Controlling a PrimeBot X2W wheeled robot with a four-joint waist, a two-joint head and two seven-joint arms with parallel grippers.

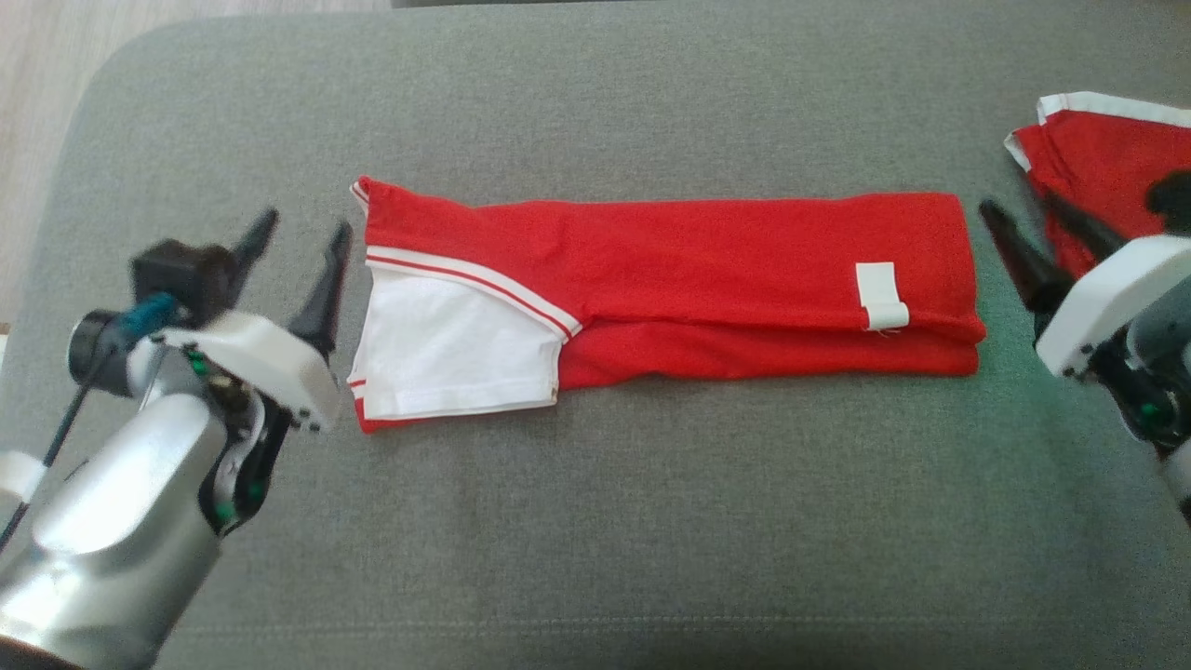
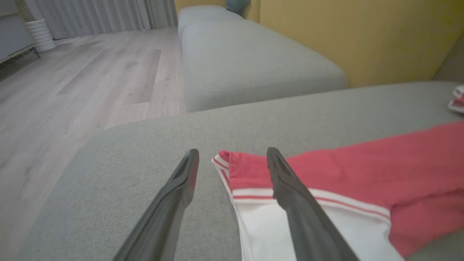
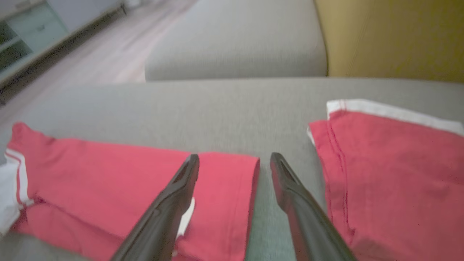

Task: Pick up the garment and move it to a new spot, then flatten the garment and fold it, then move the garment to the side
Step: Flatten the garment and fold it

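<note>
The garment (image 1: 651,279) is a red shirt with a white sleeve, folded into a long flat strip across the grey cushion (image 1: 595,521). My left gripper (image 1: 300,237) hovers open just off its left end, beside the white sleeve (image 2: 261,224), with nothing between the fingers (image 2: 181,181). At the strip's right end my right gripper (image 1: 1019,216) is open too, its fingers astride the red edge (image 3: 232,181) without holding it.
A second red garment with white trim (image 1: 1098,158) lies at the cushion's far right, close behind my right gripper. Another grey cushion (image 2: 246,61) and wooden floor (image 2: 72,83) lie beyond the left end. A yellow wall (image 3: 391,36) stands behind.
</note>
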